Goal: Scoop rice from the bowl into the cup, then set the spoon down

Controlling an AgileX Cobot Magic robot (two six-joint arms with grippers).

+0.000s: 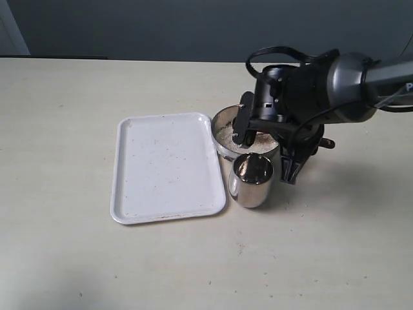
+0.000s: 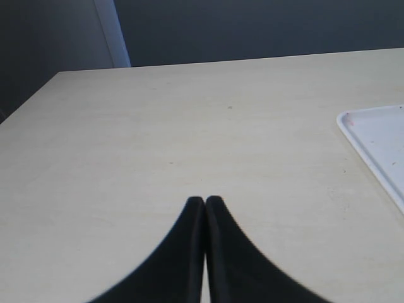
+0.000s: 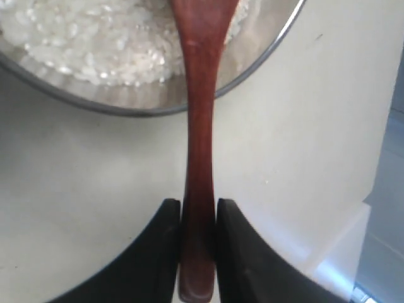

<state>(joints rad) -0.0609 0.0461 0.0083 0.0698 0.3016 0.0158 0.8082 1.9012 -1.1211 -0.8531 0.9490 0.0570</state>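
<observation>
The bowl (image 1: 218,132) is sitting just beside the cup (image 1: 251,182); my right gripper (image 3: 199,205) is pinching the spoon (image 3: 199,126) handle, blade reaching over the rice (image 3: 95,44). My left gripper (image 2: 205,202) is idling, pressed together. Risk I am watching: glossy handle rolling, spilling grains.

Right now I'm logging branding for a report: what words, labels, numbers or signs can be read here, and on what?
"P": white letter on the right arm, cut off at the exterior view's edge; the rest is out of frame.
Nothing readable on the tray, bowl, cup, spoon or table.
</observation>
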